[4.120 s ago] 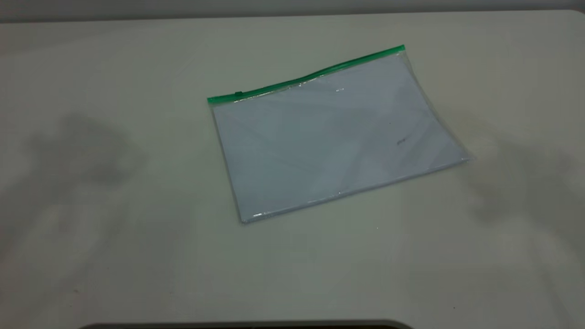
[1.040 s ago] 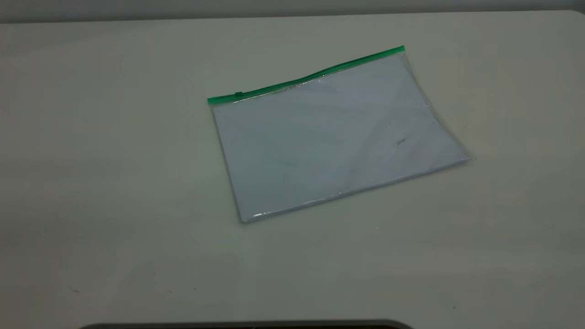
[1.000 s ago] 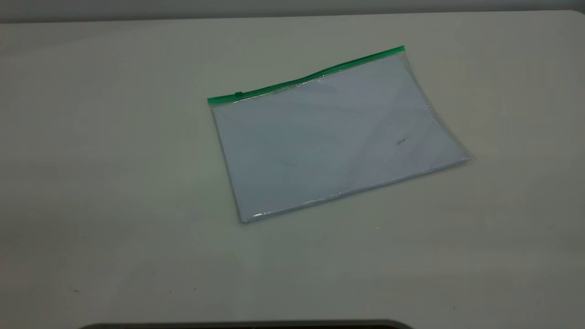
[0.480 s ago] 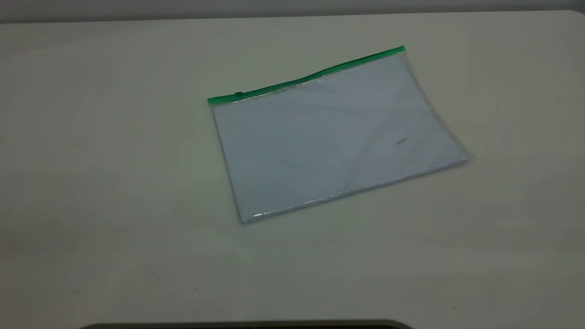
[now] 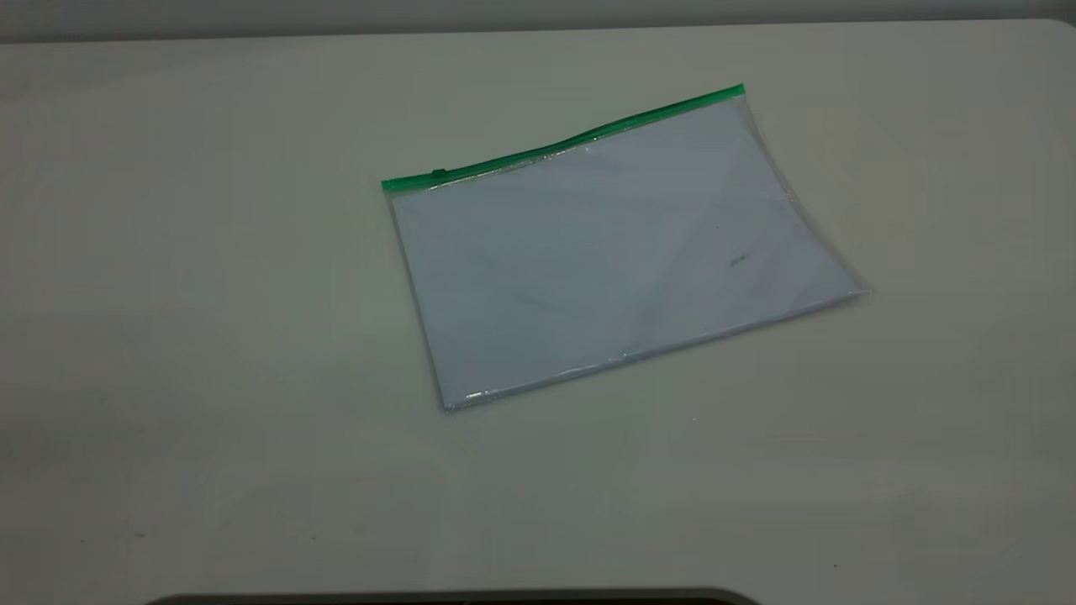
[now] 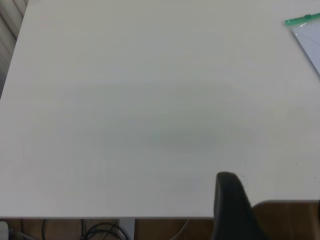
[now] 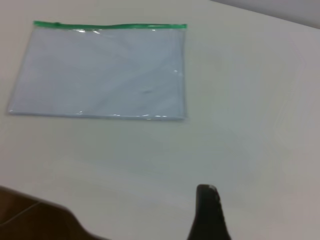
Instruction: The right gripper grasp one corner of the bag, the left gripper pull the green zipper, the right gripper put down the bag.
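Observation:
The bag (image 5: 614, 252) lies flat on the table, a clear pouch with white sheets inside. The green zipper (image 5: 572, 147) runs along its far long edge, with the darker slider tab (image 5: 438, 174) near the left end. The corners of the bag at the strip's ends (image 5: 740, 91) are free. Neither gripper shows in the exterior view. In the left wrist view the left gripper (image 6: 227, 205) is over the table's edge, far from the bag's corner (image 6: 306, 27). In the right wrist view the right gripper (image 7: 207, 215) is well short of the whole bag (image 7: 100, 70).
The pale table (image 5: 210, 336) carries only the bag. A dark rounded cut-out (image 5: 454, 598) marks its front edge. In the left wrist view, cables (image 6: 100, 231) hang below the table's edge over a wooden floor.
The dark shadows at the table's left and right four seconds ago are gone. The bag has not moved.

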Controlling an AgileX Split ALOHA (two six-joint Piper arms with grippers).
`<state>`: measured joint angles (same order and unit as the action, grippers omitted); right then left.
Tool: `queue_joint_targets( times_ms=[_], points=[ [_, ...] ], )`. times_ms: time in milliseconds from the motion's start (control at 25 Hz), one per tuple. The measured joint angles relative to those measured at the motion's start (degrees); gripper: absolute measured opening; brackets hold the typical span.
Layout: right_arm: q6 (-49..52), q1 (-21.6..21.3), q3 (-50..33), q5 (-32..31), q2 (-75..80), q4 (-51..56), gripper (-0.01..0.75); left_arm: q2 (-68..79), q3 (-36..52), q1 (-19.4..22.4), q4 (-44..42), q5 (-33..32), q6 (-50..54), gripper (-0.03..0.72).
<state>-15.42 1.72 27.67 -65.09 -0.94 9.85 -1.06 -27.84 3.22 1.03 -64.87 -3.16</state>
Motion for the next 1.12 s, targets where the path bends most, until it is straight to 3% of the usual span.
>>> queue_joint_targets(
  times_ms=[200, 680, 1120],
  points=[
    [0.0, -2.9, 0.0, 0.0, 0.0, 0.0, 0.591, 0.0, 0.0, 0.0, 0.0, 0.0, 0.0, 0.466],
    [8.3, -2.9, 0.0, 0.1, 0.0, -5.7, 0.591, 0.0, 0.0, 0.0, 0.0, 0.0, 0.0, 0.466],
    [9.0, -2.9, 0.0, 0.1, 0.0, -6.2, 0.591, 0.0, 0.0, 0.0, 0.0, 0.0, 0.0, 0.466]
  ],
)
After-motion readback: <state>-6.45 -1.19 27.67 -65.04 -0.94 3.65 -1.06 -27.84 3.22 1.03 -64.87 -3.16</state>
